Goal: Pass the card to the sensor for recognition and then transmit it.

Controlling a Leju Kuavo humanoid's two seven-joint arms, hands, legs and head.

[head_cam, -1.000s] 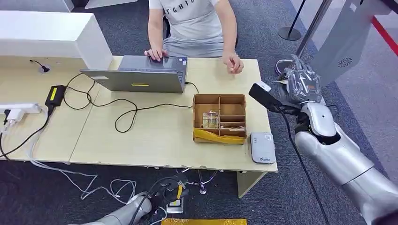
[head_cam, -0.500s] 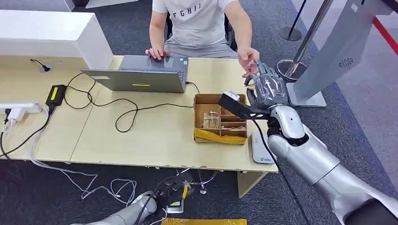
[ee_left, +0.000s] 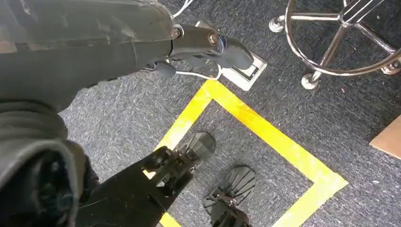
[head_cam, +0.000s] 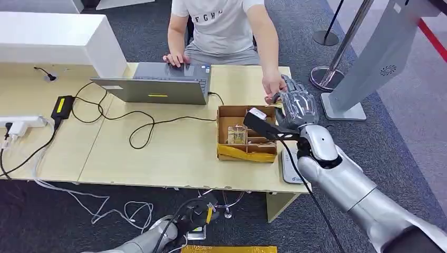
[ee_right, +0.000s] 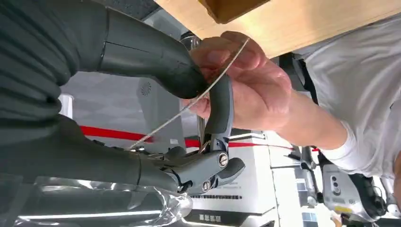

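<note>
The right hand [head_cam: 296, 105] reaches over the far right corner of the bench [head_cam: 174, 153], its fingers [ee_right: 218, 101] pinching the card [ee_right: 189, 105] (seen edge-on, a thin pale line in the wrist view). The person's hand [ee_right: 246, 80] already closes on the card's far end, and its long axis runs from the fingers leftward, across the front of the person. The sensor [head_cam: 289, 167] lies behind, near the bench's front edge. The left hand [ee_left: 198, 45] hangs over the floor; it is open and empty.
</note>
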